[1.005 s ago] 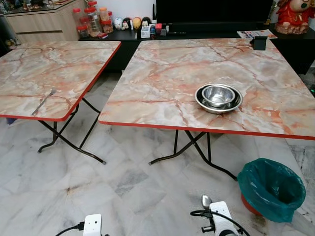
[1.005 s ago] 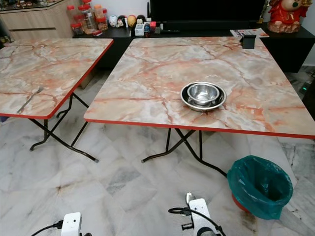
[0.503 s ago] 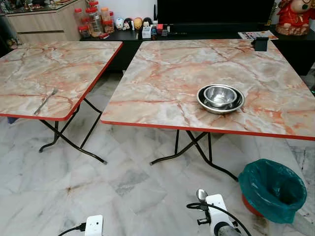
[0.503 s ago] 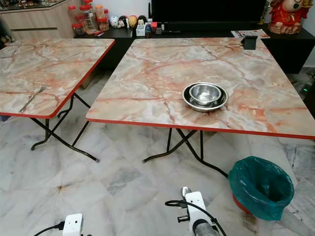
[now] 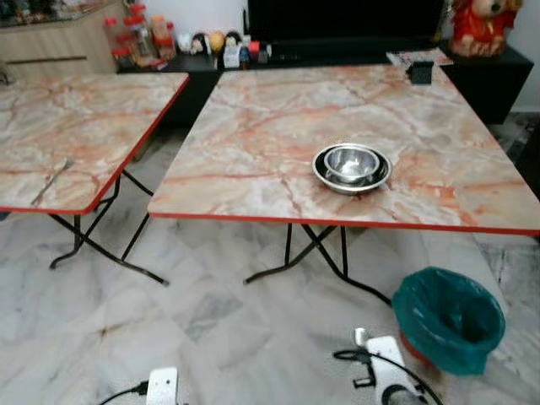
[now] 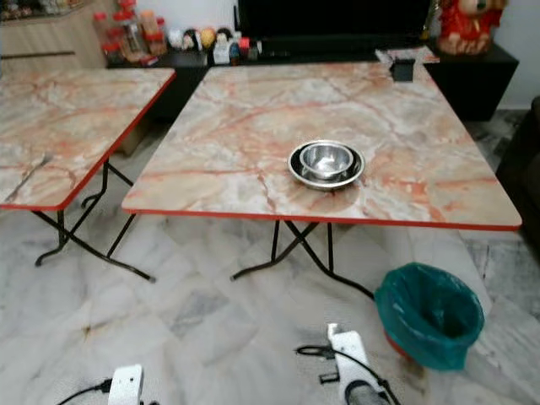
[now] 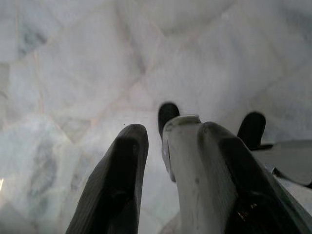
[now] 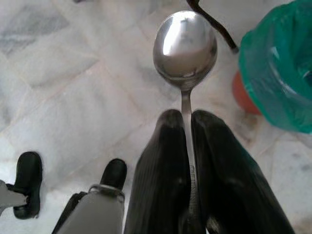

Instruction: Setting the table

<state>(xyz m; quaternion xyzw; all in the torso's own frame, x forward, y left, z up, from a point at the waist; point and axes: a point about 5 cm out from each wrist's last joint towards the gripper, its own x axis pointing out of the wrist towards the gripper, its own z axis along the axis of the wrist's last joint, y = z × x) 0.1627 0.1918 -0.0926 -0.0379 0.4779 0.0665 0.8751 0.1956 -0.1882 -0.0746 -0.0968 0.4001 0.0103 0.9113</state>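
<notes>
Spoon (image 8: 185, 48) is clamped by its handle between the two black fingers of the right gripper (image 8: 185, 127), bowl end sticking straight out past the fingertips along the gripper's own axis, low over the marble floor (image 5: 211, 321). From there the stacked steel bowls (image 5: 352, 166) lie ahead at about 12 o'clock, up on the near marble-patterned table (image 5: 253, 126), a little inside its red front edge, so the right arm is clearly the nearer one for a place beside them, and I judge the spoon must be lifted and carried forward over that edge. Left gripper (image 7: 168, 141) hangs over the floor, fingers apart with nothing between them. Green-lined bin (image 5: 449, 316) sits at 2 o'clock by the right arm; a second table (image 5: 84, 118) at 10 o'clock holds a fork (image 5: 51, 180)
</notes>
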